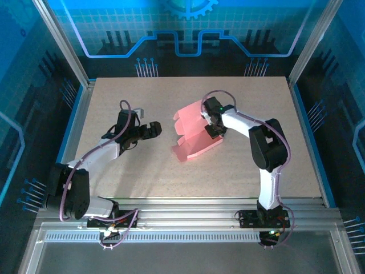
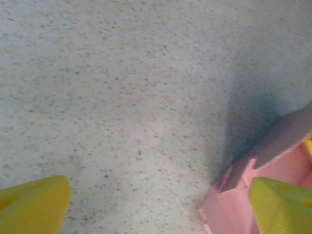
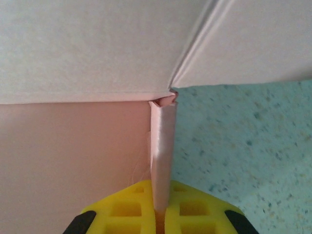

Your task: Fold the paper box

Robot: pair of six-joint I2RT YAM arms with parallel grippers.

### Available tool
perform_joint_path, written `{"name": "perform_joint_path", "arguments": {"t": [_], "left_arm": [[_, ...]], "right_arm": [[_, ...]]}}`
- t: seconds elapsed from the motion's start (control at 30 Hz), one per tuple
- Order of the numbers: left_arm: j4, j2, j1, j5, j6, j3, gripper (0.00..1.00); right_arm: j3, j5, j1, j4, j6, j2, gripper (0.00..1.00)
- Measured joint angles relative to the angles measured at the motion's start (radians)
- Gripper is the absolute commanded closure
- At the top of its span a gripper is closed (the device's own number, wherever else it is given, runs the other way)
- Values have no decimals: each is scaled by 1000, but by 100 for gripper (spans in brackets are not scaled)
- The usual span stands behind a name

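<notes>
Near the middle of the surface [image 1: 137,177] sits the paper box [image 1: 191,145], partly folded, with flaps raised. On its 3 o'clock side the right end effector [image 3: 160,204] pinches a thin upright wall of pink card. At 9 o'clock, close to the box but not touching it, the left end effector [image 1: 151,130] stands wide, holding nothing.

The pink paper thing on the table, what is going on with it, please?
Two robot arms are folding a pink paper box on the table. The right arm's fingers are shut on a thin upright edge of the box, near one of its corners. The left arm's fingers are open and hold nothing; they hover over the bare table just to the left of the box. The box is only partly folded, with several flaps raised.
</notes>
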Motion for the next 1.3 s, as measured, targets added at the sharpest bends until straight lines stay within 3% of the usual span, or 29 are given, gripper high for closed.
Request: {"name": "perform_joint_path", "arguments": {"t": [0.2, 0.3, 0.53, 0.63, 0.77, 1.3], "left_arm": [[-29, 182, -4, 24, -78, 81, 55], [-62, 279, -37, 32, -86, 152, 67], [-83, 403, -121, 70, -106, 280, 82], [-60, 447, -124, 115, -132, 312, 93], [-25, 487, -125, 180, -196, 318, 100], [126, 506, -154, 296, -418, 199, 100]], "right_arm": [[-19, -14, -18, 1, 39, -13, 100], [-22, -23, -18, 1, 66, -13, 100], [-24, -58, -19, 2, 111, -16, 100], [-32, -85, -22, 3, 127, -23, 100], [-43, -109, -24, 3, 147, -32, 100], [-80, -152, -27, 39, 282, -52, 100]]}}
